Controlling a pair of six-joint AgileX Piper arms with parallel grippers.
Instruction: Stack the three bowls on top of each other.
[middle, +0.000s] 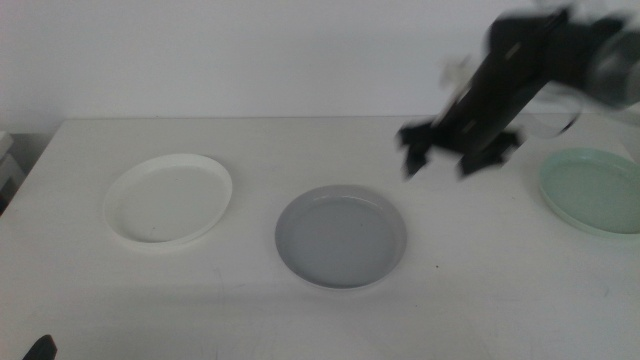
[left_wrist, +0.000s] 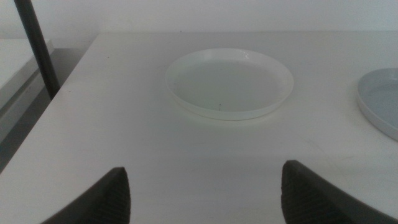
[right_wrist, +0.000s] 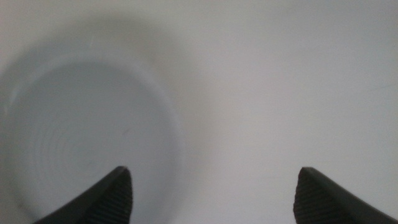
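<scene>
White tabletop (middle: 250, 300) holds three bowls apart. Right gripper (middle: 448, 152), open wide and empty, hangs between grey bowl (middle: 341, 237) and green bowl (middle: 592, 190). Left gripper (left_wrist: 205, 193), wide open too, waits facing the white bowl (middle: 168, 198).

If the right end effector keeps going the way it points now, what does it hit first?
Probably the bare table beside the grey bowl. The right end effector hangs open, empty, and the bowl lies off to one side in its wrist view; depth is unclear.

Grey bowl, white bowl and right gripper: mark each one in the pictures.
grey bowl (middle: 341, 236), middle view, on its flat inner floor.
white bowl (left_wrist: 229, 83), left wrist view, on its inner floor.
right gripper (middle: 447, 162), middle view, midway between its open fingertips.
</scene>
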